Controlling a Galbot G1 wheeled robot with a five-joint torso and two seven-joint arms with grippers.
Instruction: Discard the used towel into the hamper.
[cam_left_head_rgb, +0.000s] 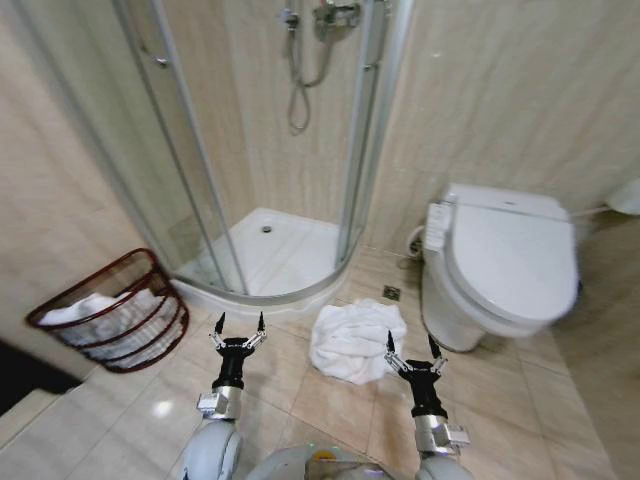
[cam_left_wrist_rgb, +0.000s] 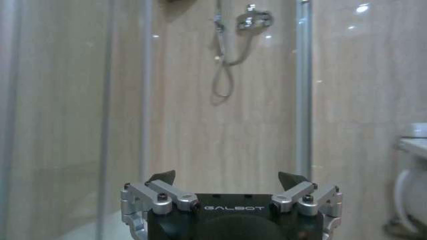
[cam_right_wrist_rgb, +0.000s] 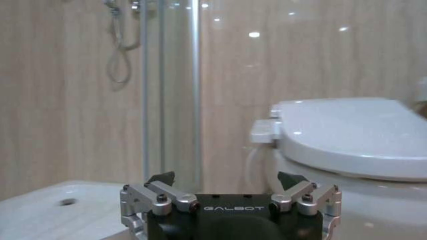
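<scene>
We judge the task not yet begun: the used towel (cam_left_head_rgb: 354, 340) lies crumpled on the floor tiles (cam_left_head_rgb: 330, 400) between the shower tray (cam_left_head_rgb: 275, 250) and the toilet (cam_left_head_rgb: 505, 265). Our left gripper (cam_left_head_rgb: 240, 322) and right gripper (cam_left_head_rgb: 409, 342) are both spread and empty, the right held up in line with the towel's right edge. The hamper (cam_left_head_rgb: 115, 310), well apart at left, already contains white cloth.

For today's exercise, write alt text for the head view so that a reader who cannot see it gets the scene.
A crumpled white towel lies on the tiled bathroom floor between a glass shower stall and a closed white toilet. The left gripper and right gripper, both open, are raised near it. A reddish-brown woven hamper with white cloth inside stands at the left wall.
</scene>
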